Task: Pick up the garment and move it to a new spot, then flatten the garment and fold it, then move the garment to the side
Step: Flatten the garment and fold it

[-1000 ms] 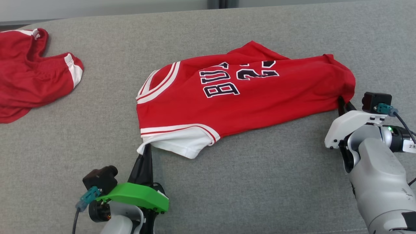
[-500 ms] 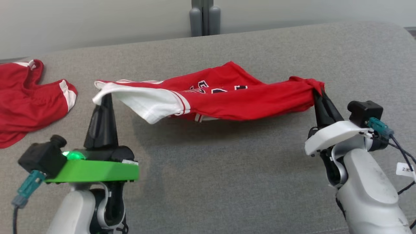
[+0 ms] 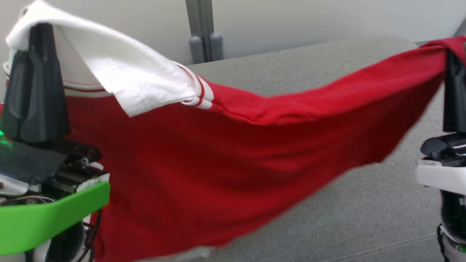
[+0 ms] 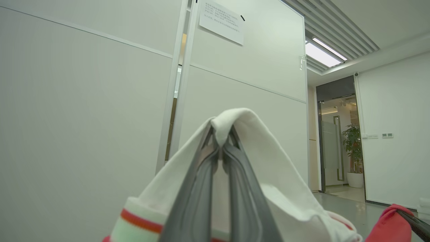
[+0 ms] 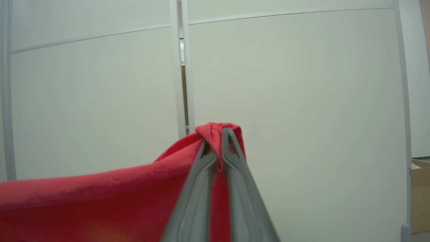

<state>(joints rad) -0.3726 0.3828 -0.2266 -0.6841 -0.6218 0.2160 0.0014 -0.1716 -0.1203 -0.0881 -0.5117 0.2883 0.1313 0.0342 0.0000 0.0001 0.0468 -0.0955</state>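
- The garment [image 3: 225, 153] hangs in the air across the middle of the head view, stretched between our two pincers. Its slack lower edge sags to the bottom left of the frame. We judge that this slack could drag on the grey surface [image 3: 364, 218] and bunch up when we lay it at a new spot.
- It hangs askew, held at the upper left by its white sleeve [image 3: 138, 80] and at the upper right by a bunched red corner. Set down like that, it would likely land creased and make flattening harder.
- The left pincer [image 3: 38, 29], at the upper left, is closed tight on the tip of the sleeve. It has caught only a small fold, so a sharp tug could pull it free.
- The right pincer [image 3: 453, 54], at the upper right edge, is clamped on a small red wad, with the same risk of slipping.
- The cloth drapes against dark cables [image 3: 91, 233] at the lower left, where it might snag.
- A paper notice [image 4: 221, 22] on the wall panel [image 4: 84, 101], at the upper middle of the left wrist view, has printed lines too small for us to read.
- A small white label [image 3: 93, 183] on the left pincer's body is too blurred to read.
- On the red cloth facing us we can read no lettering.
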